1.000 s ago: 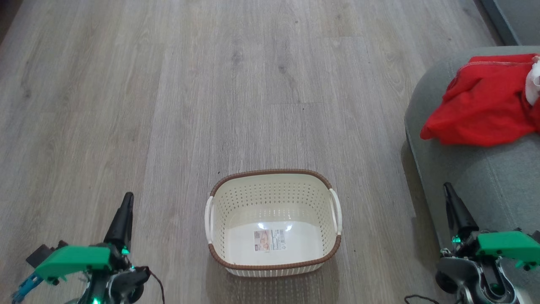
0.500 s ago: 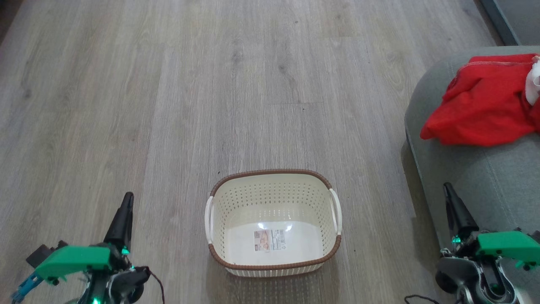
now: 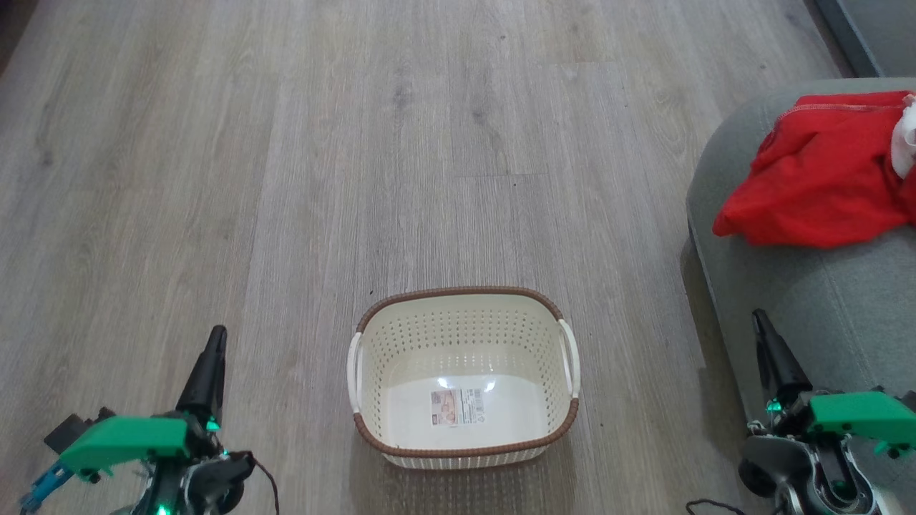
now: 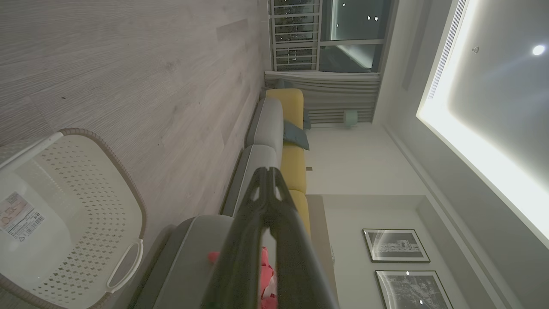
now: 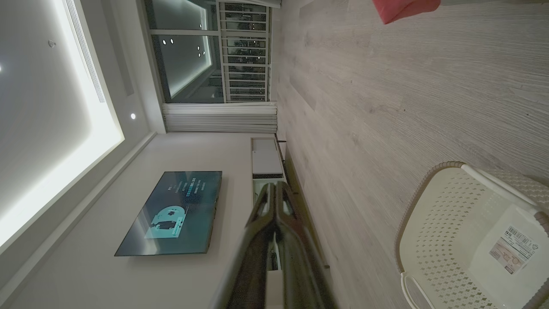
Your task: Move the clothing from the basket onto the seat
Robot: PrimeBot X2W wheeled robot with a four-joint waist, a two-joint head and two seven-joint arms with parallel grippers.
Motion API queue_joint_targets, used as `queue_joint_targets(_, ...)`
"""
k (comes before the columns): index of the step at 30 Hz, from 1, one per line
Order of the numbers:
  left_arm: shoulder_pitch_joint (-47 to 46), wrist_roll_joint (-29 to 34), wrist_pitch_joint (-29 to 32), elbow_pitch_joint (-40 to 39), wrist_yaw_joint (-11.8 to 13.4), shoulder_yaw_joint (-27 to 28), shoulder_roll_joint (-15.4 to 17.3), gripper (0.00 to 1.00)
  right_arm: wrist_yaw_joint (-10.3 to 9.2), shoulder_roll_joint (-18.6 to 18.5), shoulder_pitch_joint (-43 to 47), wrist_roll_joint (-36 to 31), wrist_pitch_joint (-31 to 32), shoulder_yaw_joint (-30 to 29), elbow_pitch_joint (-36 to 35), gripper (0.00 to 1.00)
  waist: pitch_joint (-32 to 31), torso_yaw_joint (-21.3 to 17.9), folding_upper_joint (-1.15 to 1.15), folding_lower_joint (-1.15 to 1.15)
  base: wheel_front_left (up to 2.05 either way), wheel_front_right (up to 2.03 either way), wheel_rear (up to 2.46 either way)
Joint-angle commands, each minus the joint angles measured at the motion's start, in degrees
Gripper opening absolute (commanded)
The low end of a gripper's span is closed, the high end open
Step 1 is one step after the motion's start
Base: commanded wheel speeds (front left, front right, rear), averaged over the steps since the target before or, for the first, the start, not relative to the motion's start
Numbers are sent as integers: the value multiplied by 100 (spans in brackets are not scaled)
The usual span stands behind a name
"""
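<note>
The cream basket [image 3: 464,322] with its brown braided rim stands on the floor at the bottom centre, holding nothing but its label sticker. The red clothing [image 3: 816,175] with a white part lies crumpled on the grey-green seat [image 3: 830,300] at the right edge. My left gripper [image 3: 216,335] hangs at the lower left, shut and bare, well left of the basket. My right gripper [image 3: 757,316] is shut at the lower right, over the seat's near corner. In the left wrist view the shut fingertips [image 4: 268,171] point past the basket [image 4: 77,214] toward the seat [image 4: 188,257]. The right wrist view shows the basket [image 5: 463,231] and a red corner of clothing [image 5: 403,8].
Pale wood-plank floor [image 3: 358,143] stretches all around the basket. A dark strip of furniture [image 3: 859,28] sits at the top right corner. The wrist views show a yellow and grey sofa [image 4: 291,128], a wall-mounted screen [image 5: 171,212] and a low cabinet [image 5: 266,159].
</note>
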Motion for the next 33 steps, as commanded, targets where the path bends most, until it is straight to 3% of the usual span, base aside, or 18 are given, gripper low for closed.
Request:
queue_joint_targets(1, -276, -38, 44, -196, -53, 197, 45, 0, -1, -41, -319, 33, 17, 109, -221, 0, 0, 0, 0, 0, 0, 0, 0)
queue_joint_targets(33, -275, -38, 44, -197, -53, 196, 45, 0, -1, -41, -319, 33, 17, 109, -221, 0, 0, 0, 0, 0, 0, 0, 0)
